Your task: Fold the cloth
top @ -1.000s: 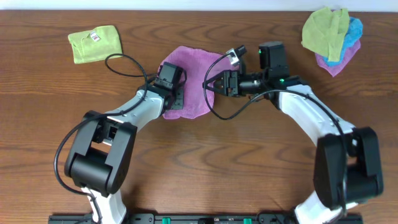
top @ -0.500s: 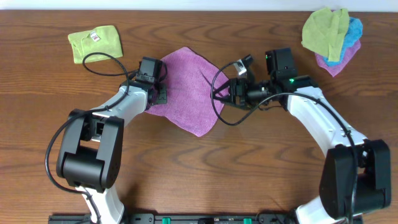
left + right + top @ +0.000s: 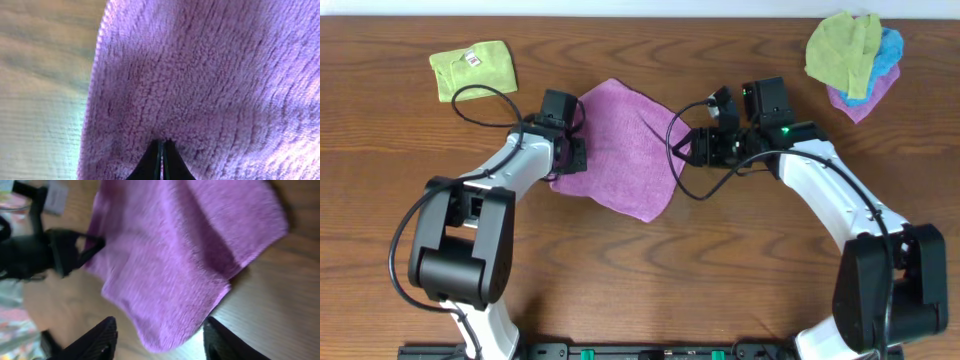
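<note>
Mauve-purple square cloth of fuzzy towelling point(image 3: 620, 150): lies spread at mid-table, between both arms. Left gripper point(image 3: 162, 150): pressed together, pinching the cloth's left edge. Right gripper point(image 3: 160, 334): fingers spread, held above the right corner. Recommended: close squarely on the corner before lifting.

tabletop point(image 3: 650, 270) bare before the cloth point(image 3: 620, 150); left arm point(image 3: 505, 172), right arm point(image 3: 830, 185) flank it.

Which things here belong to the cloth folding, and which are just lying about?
In the job: purple cloth; left hand, shut on its edge; right hand, open above its corner.
Lying about: folded lime-green cloth; heap of green, blue and purple cloths.
</note>
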`<state>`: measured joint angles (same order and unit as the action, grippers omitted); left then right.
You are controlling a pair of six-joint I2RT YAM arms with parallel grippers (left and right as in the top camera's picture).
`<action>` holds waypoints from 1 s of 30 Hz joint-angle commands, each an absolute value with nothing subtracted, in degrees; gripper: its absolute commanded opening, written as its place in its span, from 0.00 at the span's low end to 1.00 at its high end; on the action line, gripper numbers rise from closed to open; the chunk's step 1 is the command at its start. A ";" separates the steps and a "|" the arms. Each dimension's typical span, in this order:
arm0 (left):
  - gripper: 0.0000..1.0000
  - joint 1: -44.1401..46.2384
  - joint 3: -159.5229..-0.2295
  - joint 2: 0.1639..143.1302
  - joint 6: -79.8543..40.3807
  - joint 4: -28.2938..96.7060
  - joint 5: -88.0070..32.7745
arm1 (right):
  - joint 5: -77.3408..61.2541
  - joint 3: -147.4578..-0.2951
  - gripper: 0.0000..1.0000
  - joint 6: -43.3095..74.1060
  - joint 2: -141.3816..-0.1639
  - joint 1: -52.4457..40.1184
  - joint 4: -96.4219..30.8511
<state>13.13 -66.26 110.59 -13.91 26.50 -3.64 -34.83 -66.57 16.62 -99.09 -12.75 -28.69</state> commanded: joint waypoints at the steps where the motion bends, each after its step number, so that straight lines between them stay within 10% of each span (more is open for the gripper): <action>1: 0.06 13.23 -62.41 114.65 -15.29 33.34 -9.47 | -30.79 -66.43 0.54 15.18 -99.42 -12.23 -28.49; 30: 0.06 21.15 -62.41 92.75 -19.81 44.47 -0.21 | -31.35 -66.43 0.57 -1.91 -91.13 -1.15 -49.78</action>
